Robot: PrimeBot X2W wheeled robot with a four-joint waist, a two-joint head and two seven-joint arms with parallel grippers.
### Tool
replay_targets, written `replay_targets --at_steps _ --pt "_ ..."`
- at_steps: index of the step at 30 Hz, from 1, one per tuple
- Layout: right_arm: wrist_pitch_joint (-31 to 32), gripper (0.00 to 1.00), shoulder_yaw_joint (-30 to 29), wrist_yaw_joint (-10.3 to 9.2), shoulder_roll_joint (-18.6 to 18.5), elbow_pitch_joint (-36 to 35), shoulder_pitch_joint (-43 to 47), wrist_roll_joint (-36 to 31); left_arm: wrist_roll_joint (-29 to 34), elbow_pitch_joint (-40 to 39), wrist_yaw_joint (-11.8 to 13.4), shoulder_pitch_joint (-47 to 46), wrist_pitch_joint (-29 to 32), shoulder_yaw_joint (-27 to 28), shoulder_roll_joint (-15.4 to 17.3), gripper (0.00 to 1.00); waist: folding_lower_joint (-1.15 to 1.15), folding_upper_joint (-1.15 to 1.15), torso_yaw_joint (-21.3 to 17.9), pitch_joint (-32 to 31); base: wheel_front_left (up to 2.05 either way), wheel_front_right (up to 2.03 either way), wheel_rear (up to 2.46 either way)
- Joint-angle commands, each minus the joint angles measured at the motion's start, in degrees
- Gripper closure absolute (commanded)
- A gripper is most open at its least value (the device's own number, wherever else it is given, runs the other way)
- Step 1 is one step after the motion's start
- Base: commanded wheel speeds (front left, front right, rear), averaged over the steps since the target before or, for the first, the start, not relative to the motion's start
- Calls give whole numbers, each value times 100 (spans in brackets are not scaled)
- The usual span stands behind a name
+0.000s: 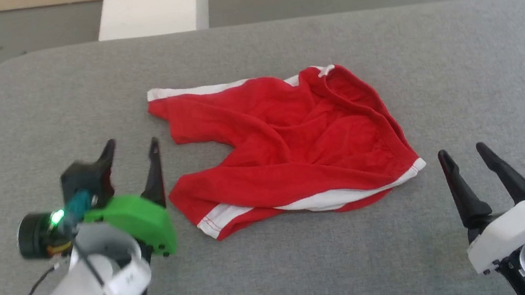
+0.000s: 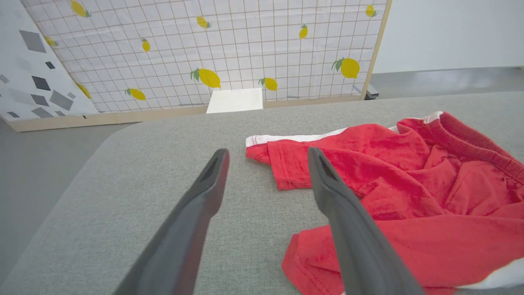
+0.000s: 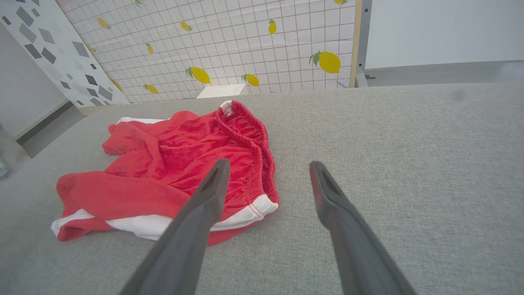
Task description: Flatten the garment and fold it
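Observation:
The garment (image 1: 289, 149), bright red shorts with white side stripes, lies rumpled in the middle of the grey padded table (image 1: 465, 75). Its two legs point left and its gathered waistband (image 3: 249, 135) sits on the right. My left gripper (image 1: 131, 147) stands open just left of the leg ends, above bare table and holding nothing. In the left wrist view the garment (image 2: 409, 192) lies right of the left gripper (image 2: 267, 157). My right gripper (image 1: 462, 153) is open at the lower right, off the waistband's near corner; the right wrist view shows the right gripper (image 3: 268, 168) over bare table.
A white block (image 1: 153, 5) stands beyond the table's far edge. A lemon-print gridded panel (image 2: 229, 49) on a wooden frame rises behind it on the grey floor. The table's left corner is rounded.

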Motion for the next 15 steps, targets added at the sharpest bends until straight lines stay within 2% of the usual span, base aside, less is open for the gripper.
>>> replay_targets --at_steps 1,4,10,15 --pt "54 0 14 -8 -37 0 82 54 84 -49 96 183 -272 68 -21 0 0 0 126 -164 0 0 0" --pt "208 0 0 -8 -94 -22 118 98 355 -204 249 516 -786 27 10 0 0 0 205 -216 0 0 0" --pt "903 0 -22 -8 -338 -45 10 165 879 -379 380 875 -1075 -133 8 0 0 0 441 -143 0 0 0" --pt "1943 0 20 -8 -708 70 -487 146 1115 -365 245 841 -1115 -242 -71 0 0 0 646 26 0 0 0"
